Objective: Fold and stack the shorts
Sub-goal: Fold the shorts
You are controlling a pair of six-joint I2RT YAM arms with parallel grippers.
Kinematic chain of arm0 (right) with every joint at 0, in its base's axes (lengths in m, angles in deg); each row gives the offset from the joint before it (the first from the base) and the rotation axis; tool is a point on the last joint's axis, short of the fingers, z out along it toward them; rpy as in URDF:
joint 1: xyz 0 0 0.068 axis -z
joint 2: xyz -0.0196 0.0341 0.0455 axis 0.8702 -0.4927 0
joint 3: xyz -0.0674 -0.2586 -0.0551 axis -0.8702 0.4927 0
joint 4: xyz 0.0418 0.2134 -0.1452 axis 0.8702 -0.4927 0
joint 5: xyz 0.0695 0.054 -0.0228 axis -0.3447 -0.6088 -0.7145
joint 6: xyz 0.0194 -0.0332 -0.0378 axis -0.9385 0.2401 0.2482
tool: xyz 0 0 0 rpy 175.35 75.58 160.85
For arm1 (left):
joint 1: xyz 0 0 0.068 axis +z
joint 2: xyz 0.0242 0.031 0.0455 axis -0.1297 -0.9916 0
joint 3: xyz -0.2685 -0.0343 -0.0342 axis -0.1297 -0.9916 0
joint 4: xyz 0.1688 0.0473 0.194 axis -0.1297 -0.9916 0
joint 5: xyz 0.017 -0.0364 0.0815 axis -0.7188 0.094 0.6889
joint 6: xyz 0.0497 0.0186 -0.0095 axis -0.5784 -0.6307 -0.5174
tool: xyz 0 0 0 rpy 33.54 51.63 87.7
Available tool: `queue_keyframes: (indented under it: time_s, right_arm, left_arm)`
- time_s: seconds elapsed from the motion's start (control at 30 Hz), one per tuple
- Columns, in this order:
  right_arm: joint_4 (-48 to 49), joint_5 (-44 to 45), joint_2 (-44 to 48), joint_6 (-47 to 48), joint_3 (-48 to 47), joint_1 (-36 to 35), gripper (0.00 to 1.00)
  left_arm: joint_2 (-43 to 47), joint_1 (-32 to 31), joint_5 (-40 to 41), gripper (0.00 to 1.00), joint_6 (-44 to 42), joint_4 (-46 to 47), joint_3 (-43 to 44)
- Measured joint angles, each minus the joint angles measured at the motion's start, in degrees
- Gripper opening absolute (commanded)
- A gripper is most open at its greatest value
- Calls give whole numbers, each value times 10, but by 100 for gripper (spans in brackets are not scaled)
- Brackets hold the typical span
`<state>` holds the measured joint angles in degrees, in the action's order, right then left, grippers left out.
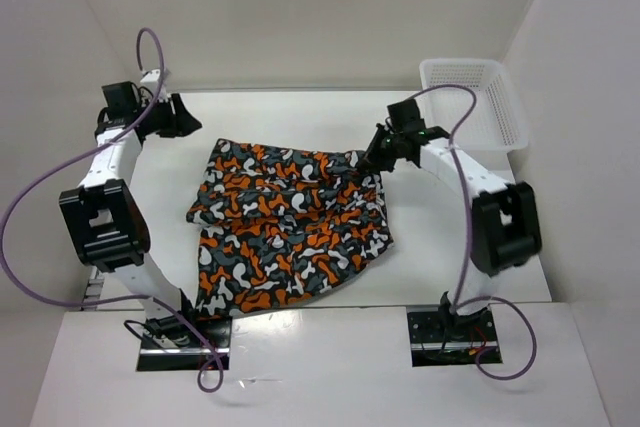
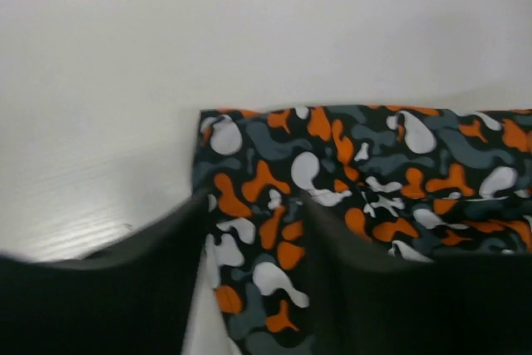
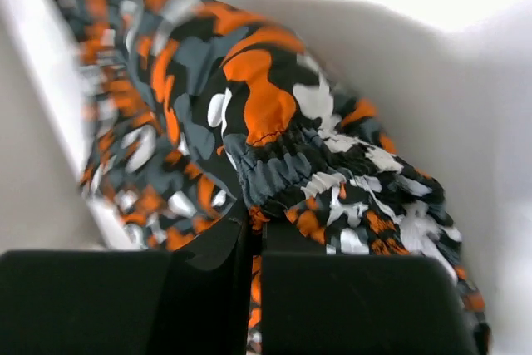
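Mid-fold on the work table (image 1: 300,112): the shorts (image 1: 285,222), a camouflage print of orange, white, grey and black, lie spread across the middle of the surface between the two arms. The cloth is rumpled and creased along the far half and flatter toward the near edge.

The right gripper (image 3: 256,230) is pressed together on the far right corner of the garment. Its wrist view shows the gathered elastic band bunched and lifted just above the closed fingertips. The left gripper (image 2: 255,205) hangs just off the far left corner with its fingers (image 2: 141,280) spread and nothing between them but a view down onto the printed cloth. That corner appears to lie flat on the table.

The step in hand looks like the fold itself, with only one side of the far edge held. The next move probably calls for the left gripper to drop onto its corner and pinch it as the right one does. Both arms could then carry the far edge over toward the near hem at an even height, so the fold lands square and does not twist. Pulling on the right side alone would likely drag the fabric askew.

A white mesh basket (image 1: 475,97) stands at the far right corner, apart from the shorts.
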<state>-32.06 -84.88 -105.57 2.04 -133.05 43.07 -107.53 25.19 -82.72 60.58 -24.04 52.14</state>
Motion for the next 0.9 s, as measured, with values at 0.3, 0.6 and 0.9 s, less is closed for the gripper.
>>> queue_keyframes:
  time_s: [0.3,0.6,0.9]
  right_arm:
    - [15,5,-103,19,-57,1,0]
    - [21,11,-66,34,-48,2,0]
    - [23,9,-54,41,-22,5,0]
  left_arm:
    - [-44,-62,97,42,-6,-32,24]
    - [-120,-79,215,53,-3,-52,7]
    - [-177,-91,250,51,-3,-40,10]
